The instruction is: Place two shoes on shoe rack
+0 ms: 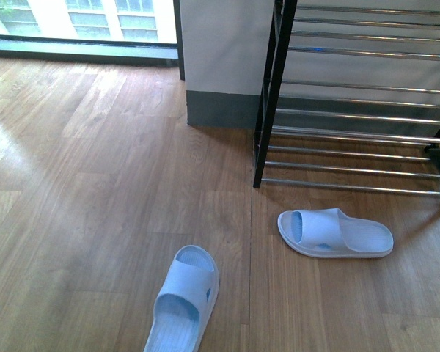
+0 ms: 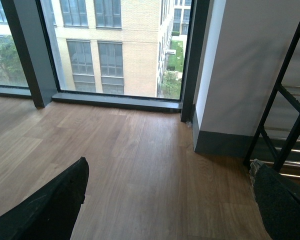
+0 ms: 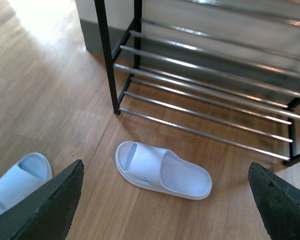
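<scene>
The two shoes are pale blue slide sandals on the wooden floor. One shoe (image 1: 336, 233) lies sideways just in front of the shoe rack (image 1: 270, 95), a black frame with chrome bars. The other shoe (image 1: 182, 302) lies nearer to me and further left, pointing away. In the right wrist view my right gripper (image 3: 165, 166) is open and hangs above the first shoe (image 3: 162, 170), with the second shoe (image 3: 17, 181) beside one finger and the shoe rack (image 3: 106, 60) beyond. My left gripper (image 2: 170, 162) is open over bare floor, with a side post of the shoe rack (image 2: 285, 120) near one finger. Only the tip of my right gripper shows in the front view.
A grey wall with a dark skirting board (image 1: 220, 108) stands behind the rack. A floor-to-ceiling window (image 2: 115, 50) with a dark frame runs along the far left. Wooden floor (image 1: 81, 205) stretches to the left of the shoes.
</scene>
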